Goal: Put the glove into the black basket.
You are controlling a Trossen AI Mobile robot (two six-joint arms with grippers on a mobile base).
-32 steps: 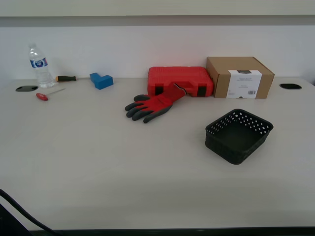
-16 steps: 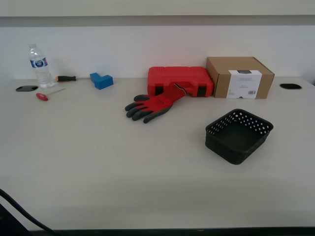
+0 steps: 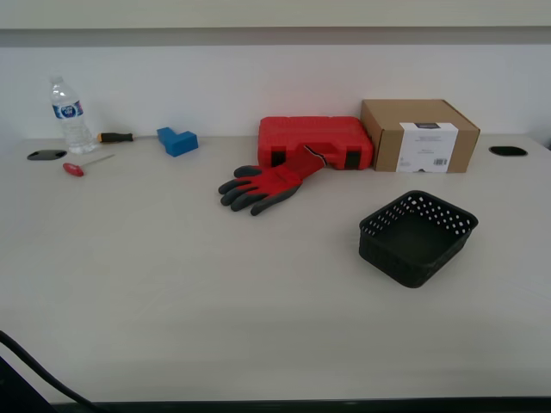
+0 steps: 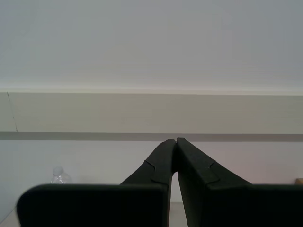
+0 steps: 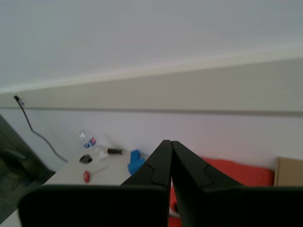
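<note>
The exterior view looks down across the table [image 3: 172,284] toward the wall; both wrist views face that wall from higher up (sharing the water bottle [image 3: 67,116])

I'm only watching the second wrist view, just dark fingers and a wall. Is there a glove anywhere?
Observer: Yes, the glove lies on the table, its cuff against a red case.
Operator: And a basket?
Observer: The black basket sits empty, toward the exterior view's right of the glove.
Operator: Is the other claw doing anything?
Observer: My first gripper is shut and holds nothing, like my second gripper.
</note>
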